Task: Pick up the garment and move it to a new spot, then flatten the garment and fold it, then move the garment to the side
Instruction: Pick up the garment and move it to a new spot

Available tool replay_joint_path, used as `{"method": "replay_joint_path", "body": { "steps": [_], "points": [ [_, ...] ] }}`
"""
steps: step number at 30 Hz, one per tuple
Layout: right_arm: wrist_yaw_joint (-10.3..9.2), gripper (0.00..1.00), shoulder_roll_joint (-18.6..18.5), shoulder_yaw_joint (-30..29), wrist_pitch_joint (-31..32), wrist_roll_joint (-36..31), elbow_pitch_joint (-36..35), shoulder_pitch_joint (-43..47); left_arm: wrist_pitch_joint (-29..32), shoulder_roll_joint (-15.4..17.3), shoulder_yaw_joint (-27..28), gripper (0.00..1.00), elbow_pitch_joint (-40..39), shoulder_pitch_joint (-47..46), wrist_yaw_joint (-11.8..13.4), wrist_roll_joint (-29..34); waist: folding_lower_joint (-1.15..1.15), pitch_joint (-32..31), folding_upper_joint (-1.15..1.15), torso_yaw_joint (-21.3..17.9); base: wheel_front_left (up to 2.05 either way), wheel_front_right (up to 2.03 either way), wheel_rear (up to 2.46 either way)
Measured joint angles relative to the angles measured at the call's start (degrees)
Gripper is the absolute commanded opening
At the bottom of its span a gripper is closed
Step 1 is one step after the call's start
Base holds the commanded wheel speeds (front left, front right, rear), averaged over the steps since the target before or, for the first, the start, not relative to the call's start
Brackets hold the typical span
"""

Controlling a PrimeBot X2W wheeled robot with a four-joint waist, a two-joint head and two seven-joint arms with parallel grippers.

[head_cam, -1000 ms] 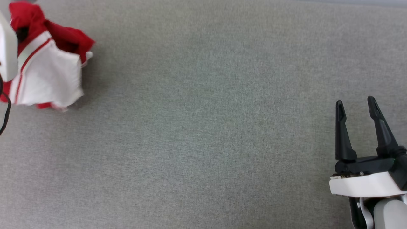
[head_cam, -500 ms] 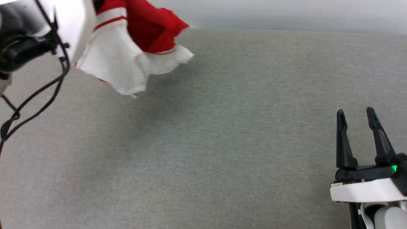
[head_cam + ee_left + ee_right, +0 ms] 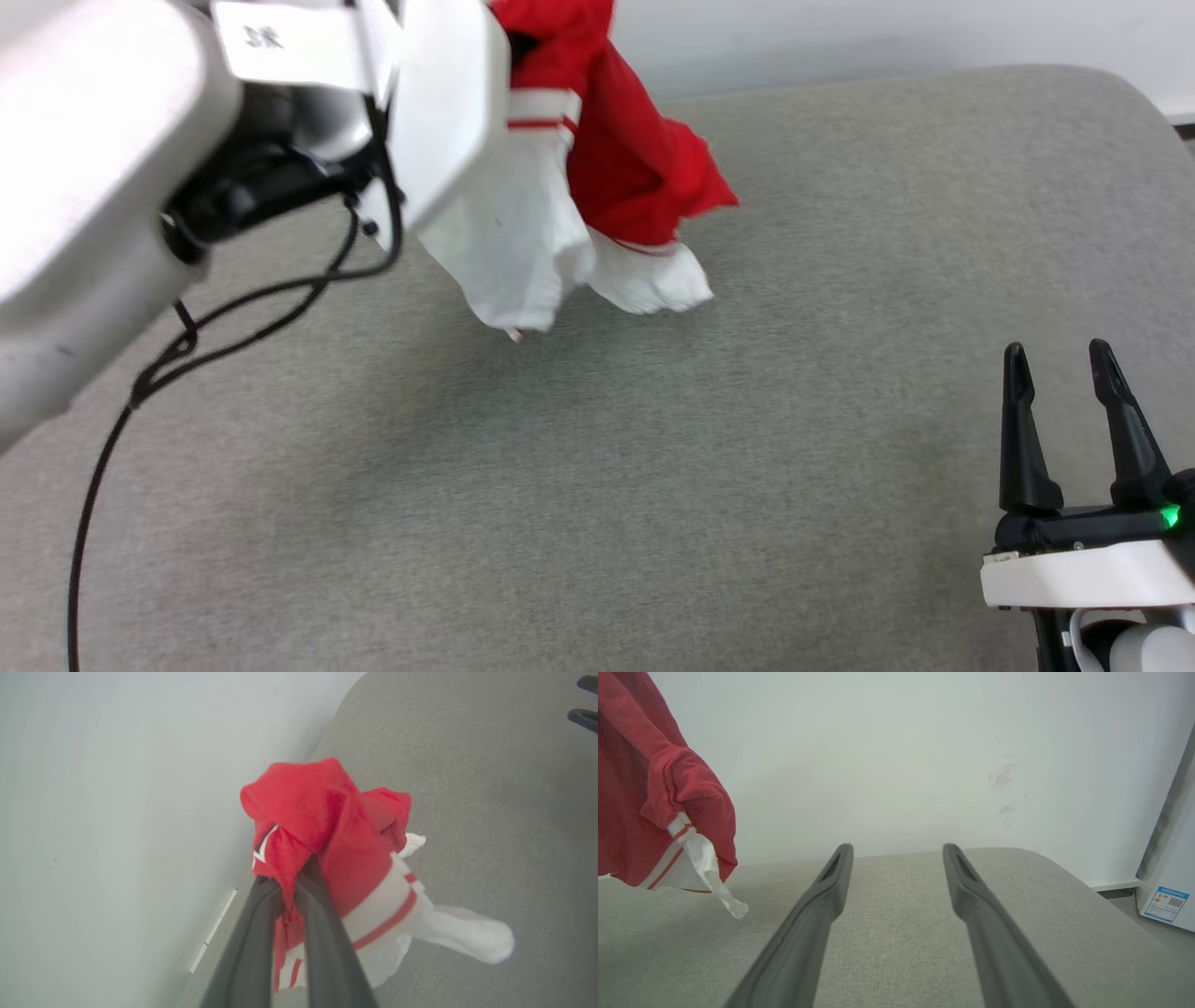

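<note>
The garment (image 3: 625,159), a bunched red jersey with white sleeves and striped trim, hangs above the grey cushion. In the left wrist view my left gripper (image 3: 292,884) is shut on a fold of the garment's (image 3: 327,812) red fabric, and the rest droops below the fingers. My pale left forearm (image 3: 93,187) covers the upper left of the head view and hides the grip there. My right gripper (image 3: 1060,359) stands open at the lower right with nothing in it, well apart from the cloth. The right wrist view has the garment (image 3: 654,812) hanging at its left, beside the open right gripper (image 3: 896,847).
A wide grey padded surface (image 3: 653,467) lies below, ending at a pale wall (image 3: 840,37) with a rounded corner at the far right. A black cable (image 3: 233,308) loops under my left arm. A white cabinet with a blue label (image 3: 1167,903) stands at the right.
The head camera has tilted up, bringing the back edge and wall into view. My left arm has carried the hanging garment rightwards, towards the middle. The right gripper has stayed open.
</note>
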Motion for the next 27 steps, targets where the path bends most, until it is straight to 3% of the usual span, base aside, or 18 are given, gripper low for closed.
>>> {"method": "replay_joint_path", "body": {
  "steps": [10,16,20,27],
  "points": [
    [0.00,1.00,0.00,0.71,0.00,0.47,-0.05,-0.93,-3.07,-4.42,-8.11,0.00,2.31,5.76,0.00,-1.22,0.01,2.99,0.00,-3.71,0.00,0.00,0.00],
    [0.00,1.00,0.00,1.44,0.00,0.47,0.18,-2.82,-4.48,-7.46,-9.32,0.00,7.93,13.02,0.00,0.13,0.00,6.01,0.00,-4.97,0.00,0.00,0.00],
    [0.00,1.00,0.00,1.36,0.00,0.48,0.31,-3.49,-1.52,-8.80,-9.42,0.00,10.04,19.88,0.00,2.90,0.01,7.84,0.00,-5.82,0.00,0.00,0.00],
    [0.00,1.00,0.00,1.16,0.00,0.44,0.85,-3.49,-0.27,-8.83,-9.14,0.00,10.81,25.35,0.01,5.26,0.01,8.59,0.00,-5.46,0.00,0.00,0.00]
  ]
}}
